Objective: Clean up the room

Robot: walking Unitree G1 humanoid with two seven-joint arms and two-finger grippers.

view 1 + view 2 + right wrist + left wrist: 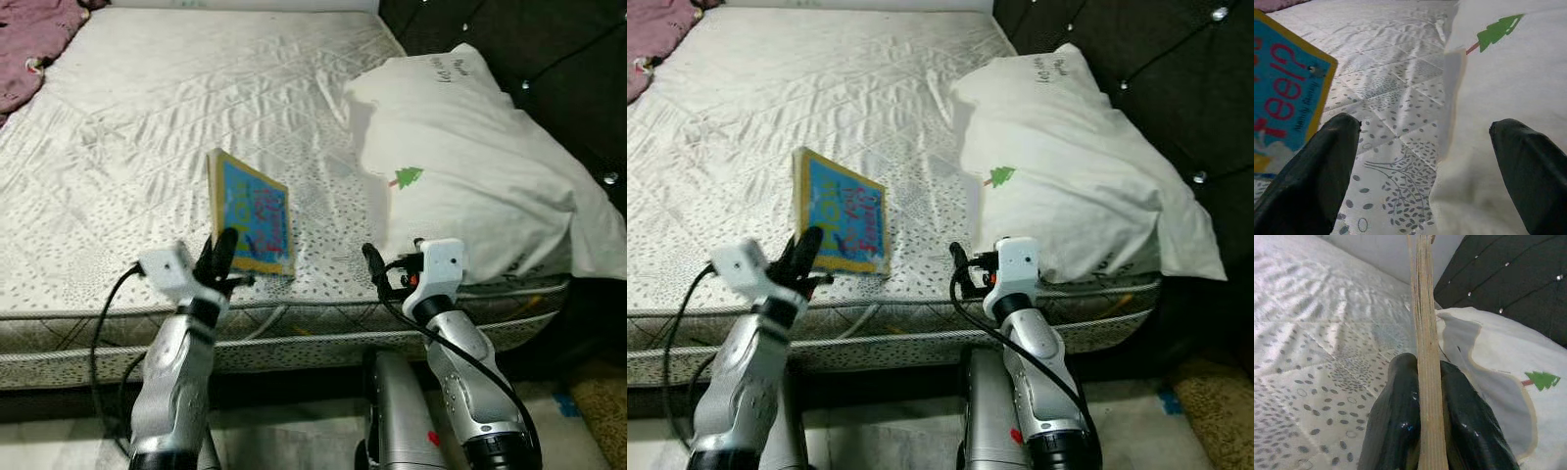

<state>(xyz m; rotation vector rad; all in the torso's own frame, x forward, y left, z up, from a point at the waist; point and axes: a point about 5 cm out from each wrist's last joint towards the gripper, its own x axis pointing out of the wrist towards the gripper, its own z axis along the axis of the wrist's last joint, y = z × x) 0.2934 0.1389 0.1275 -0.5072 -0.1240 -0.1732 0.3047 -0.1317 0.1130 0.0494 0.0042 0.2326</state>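
One blue, yellow-edged book (251,215) stands upright, pinched in left hand (221,257)

A bed (147,117) with a white quilted mattress cover, printed with small grey leaf and dot patterns, carries everything here. A white pillow (470,176) with a small green tree print lies on its right side near the dark tufted headboard (529,39). A blue, yellow-bordered book (253,217) stands tilted near the front edge, and purple fabric (34,39) lies at the far left corner.
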